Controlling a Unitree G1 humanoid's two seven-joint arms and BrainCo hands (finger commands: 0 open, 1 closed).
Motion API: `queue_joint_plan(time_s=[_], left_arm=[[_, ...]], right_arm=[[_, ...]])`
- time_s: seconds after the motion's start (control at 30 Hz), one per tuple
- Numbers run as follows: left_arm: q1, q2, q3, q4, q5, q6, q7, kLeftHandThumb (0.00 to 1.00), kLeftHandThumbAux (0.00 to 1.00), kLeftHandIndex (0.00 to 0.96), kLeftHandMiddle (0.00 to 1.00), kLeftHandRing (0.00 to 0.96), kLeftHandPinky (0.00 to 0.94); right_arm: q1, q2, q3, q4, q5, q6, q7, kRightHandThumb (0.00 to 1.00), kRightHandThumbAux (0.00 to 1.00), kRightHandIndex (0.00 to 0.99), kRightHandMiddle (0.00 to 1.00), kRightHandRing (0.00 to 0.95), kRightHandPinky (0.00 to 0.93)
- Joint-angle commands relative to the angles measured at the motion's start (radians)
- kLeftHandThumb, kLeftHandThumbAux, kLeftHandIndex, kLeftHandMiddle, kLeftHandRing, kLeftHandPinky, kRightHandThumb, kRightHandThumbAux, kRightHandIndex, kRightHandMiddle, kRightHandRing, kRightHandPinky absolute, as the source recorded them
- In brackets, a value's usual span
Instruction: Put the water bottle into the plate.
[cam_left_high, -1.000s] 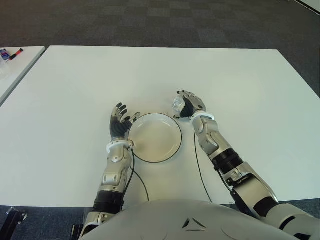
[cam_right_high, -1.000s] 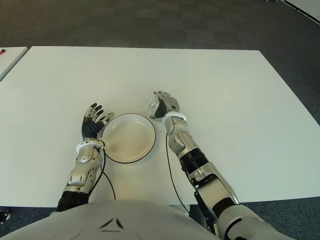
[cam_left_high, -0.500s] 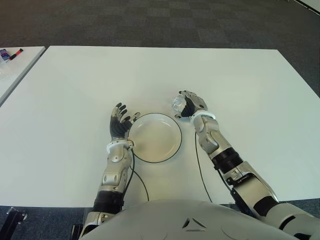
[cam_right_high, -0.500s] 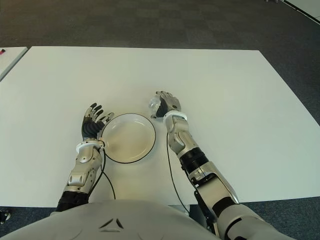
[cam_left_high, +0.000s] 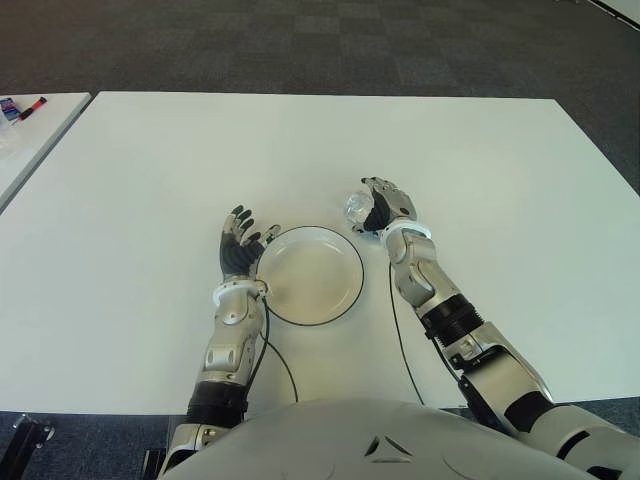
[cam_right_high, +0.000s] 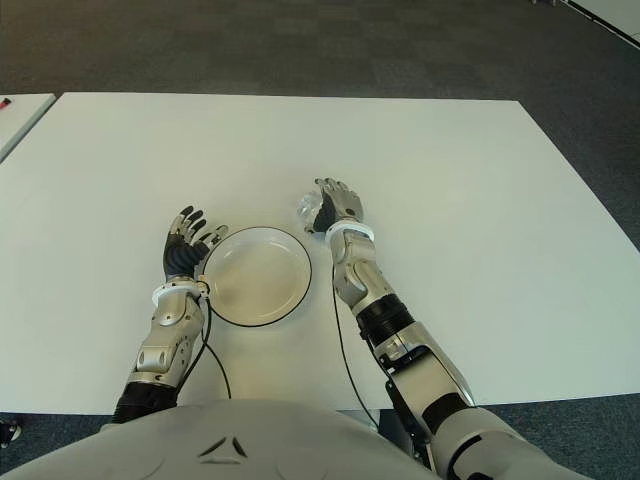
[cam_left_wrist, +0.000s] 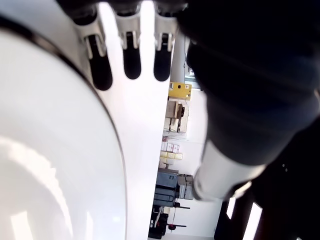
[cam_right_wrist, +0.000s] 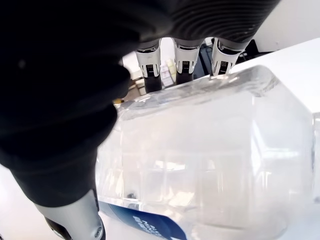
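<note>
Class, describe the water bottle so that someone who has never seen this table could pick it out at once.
Start at the large white table and find the round white plate with a dark rim near its front middle. Just beyond the plate's far right edge, the robot's right hand is open beside a small clear plastic water bottle. It is the only transparent thing there.

Office/lab-type room: white tables (cam_left_high: 150, 170) on dark checkered carpet tiles (cam_left_high: 330, 45); stacked boxes (cam_left_wrist: 172, 147) in bkgd.
</note>
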Motion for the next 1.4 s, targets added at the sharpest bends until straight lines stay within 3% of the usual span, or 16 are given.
queue_joint_plan(time_s=[0.03,0.7,0.93,1.4], left_arm=[[-0.004,-0.066,0.004,0.017,-0.002,0.019,-0.003,0.064,0.908,0.145,0.169,0.15,0.183],[0.001,-0.066,0.005,0.01,-0.005,0.024,-0.005,0.066,0.91,0.151,0.177,0.16,0.188],[0.001,-0.066,0.004,0.007,-0.003,0.03,-0.002,0.07,0.901,0.151,0.178,0.162,0.191],[0.0,-0.067,0.004,0.006,0.0,0.033,0.0,0.071,0.891,0.151,0.179,0.162,0.193]], right_arm=[[0.007,0.007,-0.011,-0.008,0.004,0.016,-0.006,0.907,0.857,0.0,0.0,0.0,0.0],[0.02,-0.011,-0.017,-0.033,-0.002,0.024,-0.001,0.936,0.897,0.0,0.0,0.0,0.0],[0.03,-0.014,-0.028,-0.053,0.006,0.038,0.018,0.988,0.88,0.0,0.0,0.0,0.0],[0.06,-0.025,-0.042,-0.105,0.004,0.065,0.063,1.0,0.856,0.0,0.0,0.0,0.0]])
